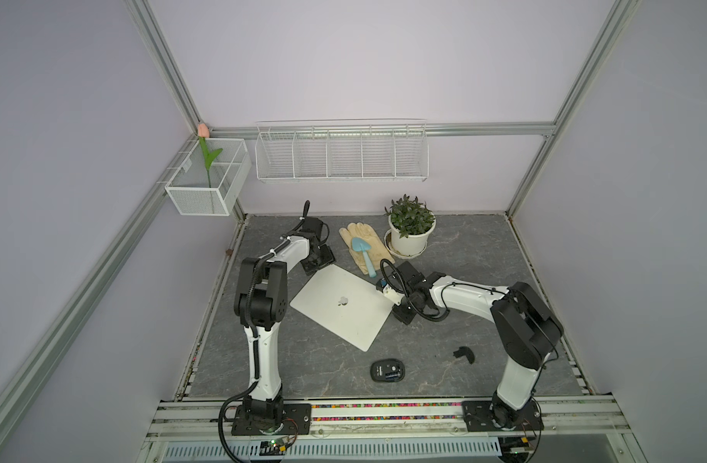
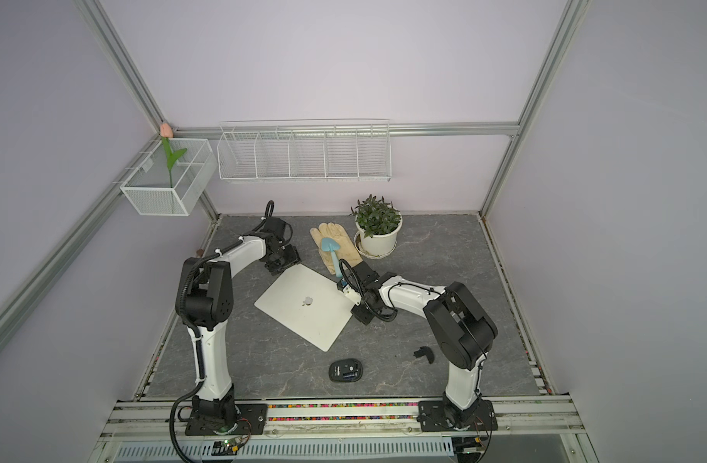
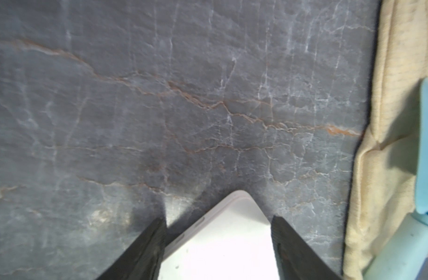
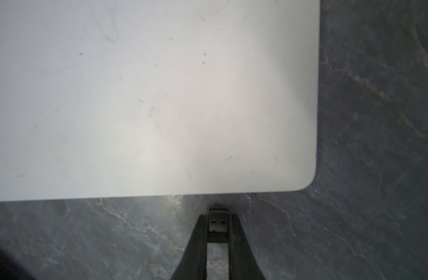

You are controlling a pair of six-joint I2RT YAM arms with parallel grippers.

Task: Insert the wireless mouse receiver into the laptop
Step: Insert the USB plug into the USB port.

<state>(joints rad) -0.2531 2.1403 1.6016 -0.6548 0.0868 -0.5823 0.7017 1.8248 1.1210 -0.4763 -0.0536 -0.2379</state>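
Bottom centre: right gripper pinched on mouse receiver. Receiver likely light, rigid, slippery, so grip plastic end. Lower frame: left gripper spread astride laptop corner.

A pale yellow glove lies on the grey stone table, and a blue shovel lies on top of it. Just beside them stands a green plant in a white pot. On the walls hang a wire rack and a mesh box with a pink flower.
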